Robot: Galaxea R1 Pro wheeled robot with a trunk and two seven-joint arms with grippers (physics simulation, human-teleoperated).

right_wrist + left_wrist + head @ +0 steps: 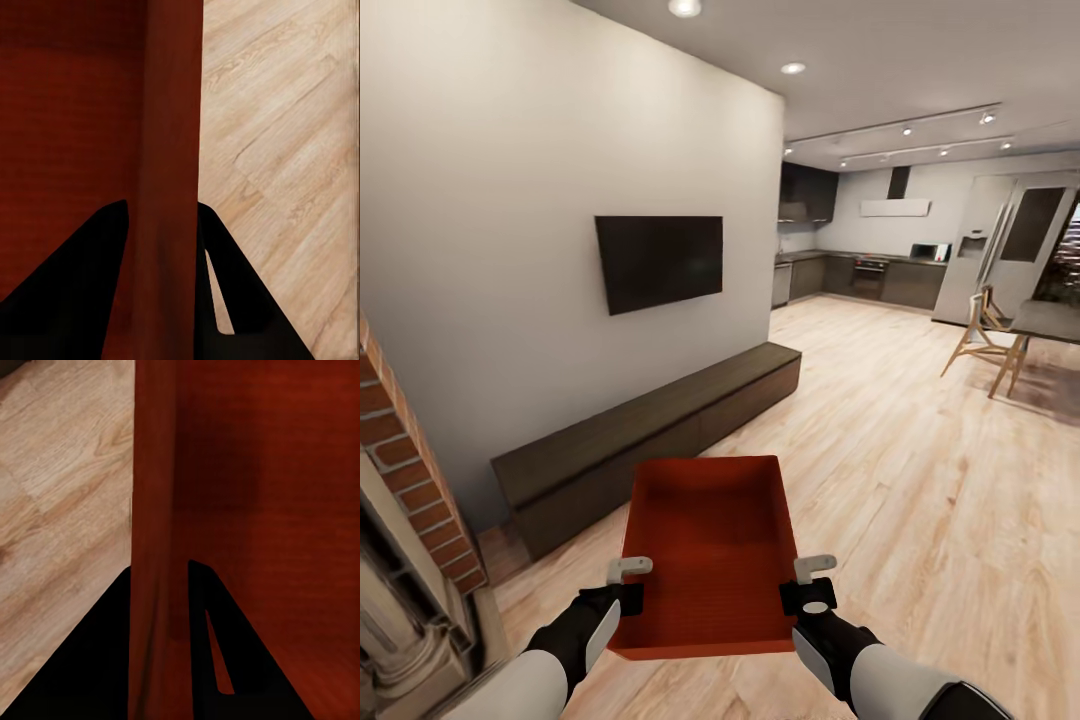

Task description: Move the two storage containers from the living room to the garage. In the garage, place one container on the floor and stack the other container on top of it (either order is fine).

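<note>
Orange-red storage container [712,550] held in mid-air above wood-plank floor [920,480] in living rm, w/ TV [659,261] & dark console [650,440] behind it. Left pincer [622,585] clamped on its left wall, right pincer [812,582] clamped on right wall.

Light wood-plank floor [880,470], low dark console [650,440], wooden chair [982,335] standing on it
</note>
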